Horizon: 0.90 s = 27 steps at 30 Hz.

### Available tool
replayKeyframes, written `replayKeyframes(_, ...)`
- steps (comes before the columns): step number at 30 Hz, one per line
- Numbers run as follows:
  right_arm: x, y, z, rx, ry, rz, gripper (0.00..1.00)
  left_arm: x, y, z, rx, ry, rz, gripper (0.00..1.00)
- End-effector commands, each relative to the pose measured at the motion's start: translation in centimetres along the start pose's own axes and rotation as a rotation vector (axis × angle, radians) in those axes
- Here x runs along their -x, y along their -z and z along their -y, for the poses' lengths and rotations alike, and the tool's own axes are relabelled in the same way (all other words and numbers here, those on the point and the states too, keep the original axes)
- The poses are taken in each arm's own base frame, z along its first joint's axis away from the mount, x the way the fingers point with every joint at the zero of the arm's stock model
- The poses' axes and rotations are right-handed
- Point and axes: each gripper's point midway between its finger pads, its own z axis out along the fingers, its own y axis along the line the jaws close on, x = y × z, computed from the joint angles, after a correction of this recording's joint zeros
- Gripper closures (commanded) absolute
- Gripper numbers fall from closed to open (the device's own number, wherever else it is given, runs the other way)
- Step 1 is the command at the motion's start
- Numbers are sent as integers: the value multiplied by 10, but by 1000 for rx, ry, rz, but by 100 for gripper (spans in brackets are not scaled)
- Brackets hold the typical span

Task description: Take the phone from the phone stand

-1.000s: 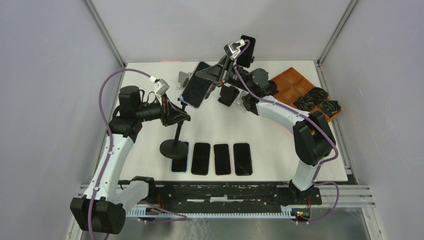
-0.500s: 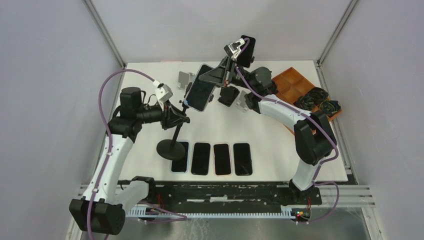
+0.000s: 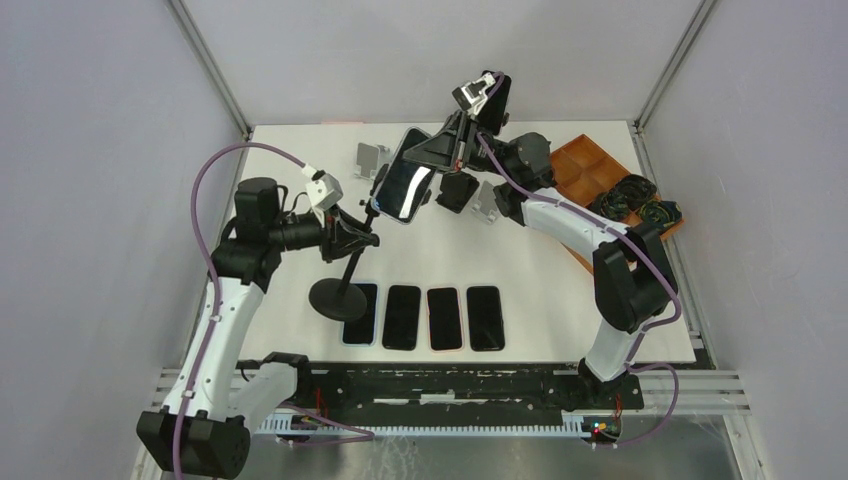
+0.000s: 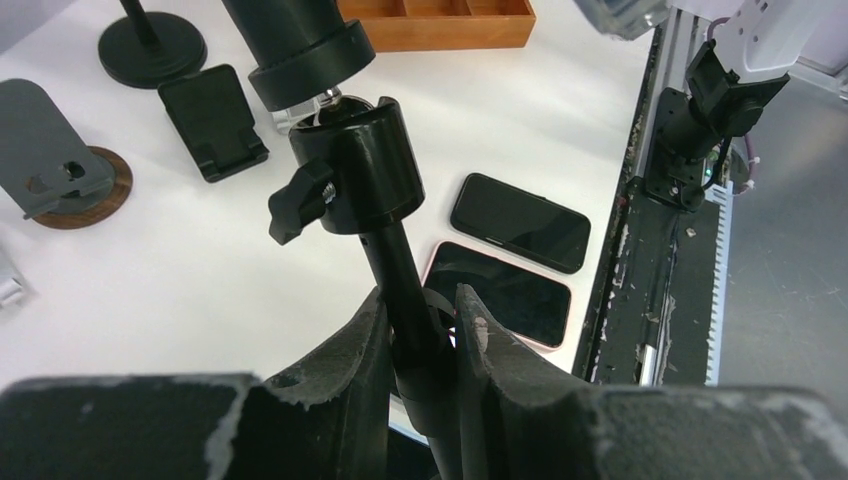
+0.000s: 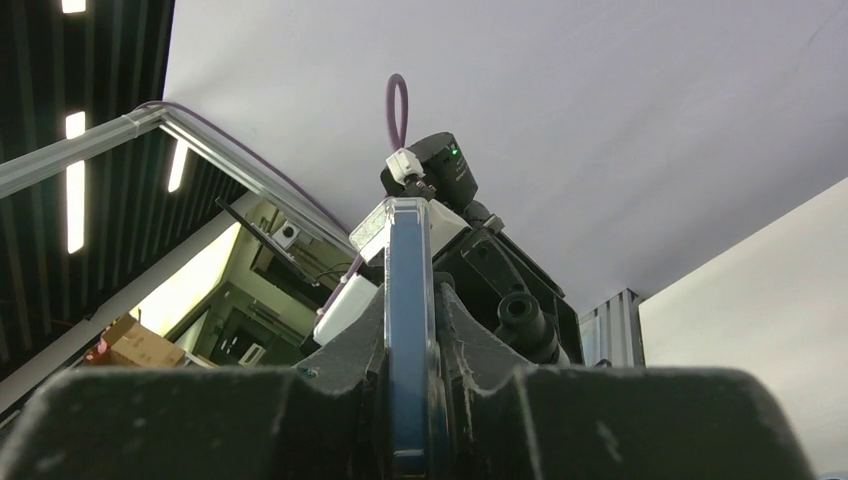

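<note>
The phone stand (image 3: 335,298) has a round black base, a thin pole and a ball-joint head (image 4: 355,175). It leans over the white table. My left gripper (image 3: 362,238) (image 4: 420,300) is shut on the pole just below the head. The phone (image 3: 400,192) has a dark screen and a blue edge and hangs tilted in the air, its lower end right by the stand's head. Whether the two touch I cannot tell. My right gripper (image 3: 418,155) (image 5: 410,295) is shut on the phone's upper part. In the right wrist view the phone (image 5: 405,250) shows edge-on between the fingers.
Several phones (image 3: 444,318) lie in a row near the front edge, one partly under the stand's base. Small empty stands (image 3: 372,158) (image 3: 457,190) sit at the back, and another phone (image 3: 493,100) stands upright there. A wooden tray (image 3: 585,160) with coiled cables is at the back right.
The stand's base has moved a little to the left as my left gripper turned. The right gripper and the phone have shifted slightly to the right.
</note>
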Motion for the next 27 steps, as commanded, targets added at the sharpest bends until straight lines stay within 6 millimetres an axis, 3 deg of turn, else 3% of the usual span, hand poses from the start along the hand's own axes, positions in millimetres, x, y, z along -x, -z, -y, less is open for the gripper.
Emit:
replayKeyframes(1,117,52,-103,177,278,427,100,-31,9,35,-83,80,-56,98)
replayKeyframes(21,146,81,-122,271,228,549,100,-47,12,37,-67,20,-83,98)
replayKeyframes(27,165,100,-134,297,246,598,100,-53,15,42,-83,3,-103,98)
